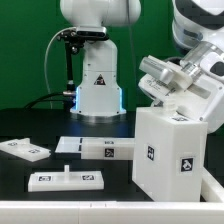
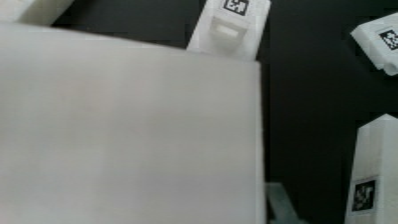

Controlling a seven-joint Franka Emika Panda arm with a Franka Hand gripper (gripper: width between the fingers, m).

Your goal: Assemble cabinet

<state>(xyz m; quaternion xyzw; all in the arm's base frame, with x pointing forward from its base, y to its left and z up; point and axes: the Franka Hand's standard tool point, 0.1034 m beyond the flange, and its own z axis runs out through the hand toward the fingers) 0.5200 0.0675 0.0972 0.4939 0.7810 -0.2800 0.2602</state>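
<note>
The cabinet (image 1: pixel 168 152) is a large white box with black-and-white tags, standing on the table at the exterior view's right. My gripper (image 1: pixel 175 116) hangs from above with its fingertips at the cabinet's top edge. In the wrist view the cabinet's white wall (image 2: pixel 125 130) fills most of the picture, very close and blurred. One grey fingertip (image 2: pixel 276 204) shows just beside the wall's edge. The other finger is hidden by the wall, so I cannot tell whether the jaws grip it.
Three flat white tagged panels lie on the black table: one at the exterior view's far left (image 1: pixel 24 148), one in the middle (image 1: pixel 96 148), one nearer the front (image 1: pixel 64 179). The white robot base (image 1: pixel 97 88) stands behind them. Tagged parts (image 2: pixel 231 30) (image 2: pixel 374 45) also show in the wrist view.
</note>
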